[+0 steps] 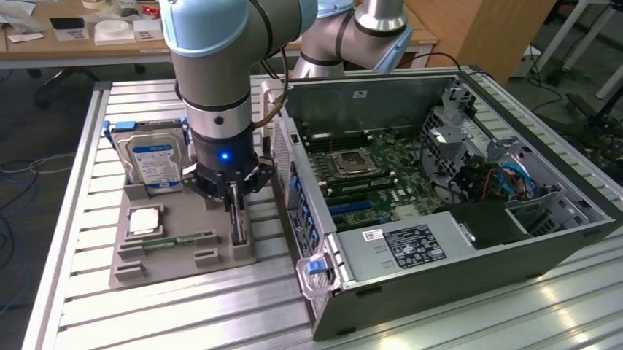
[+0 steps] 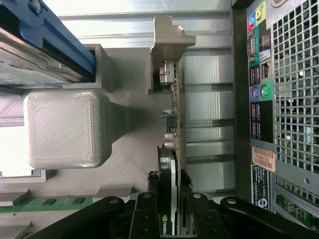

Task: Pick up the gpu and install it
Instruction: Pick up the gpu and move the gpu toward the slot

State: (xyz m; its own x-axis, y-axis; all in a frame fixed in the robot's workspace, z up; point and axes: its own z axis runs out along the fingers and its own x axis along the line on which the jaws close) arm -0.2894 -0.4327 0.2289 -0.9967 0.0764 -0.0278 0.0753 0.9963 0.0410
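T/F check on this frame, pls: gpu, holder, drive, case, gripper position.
1. The gpu stands on edge in the gray holder. True.
2. The gpu is seated on the motherboard. False: it is in the holder, outside the computer case.
3. The hard drive stands upright in the same holder. True.
4. The computer case has its side panel on. False: the side is open and the motherboard shows.
5. The gripper is down over the hard drive. False: it is down at the gpu, on the side of the holder nearest the case.
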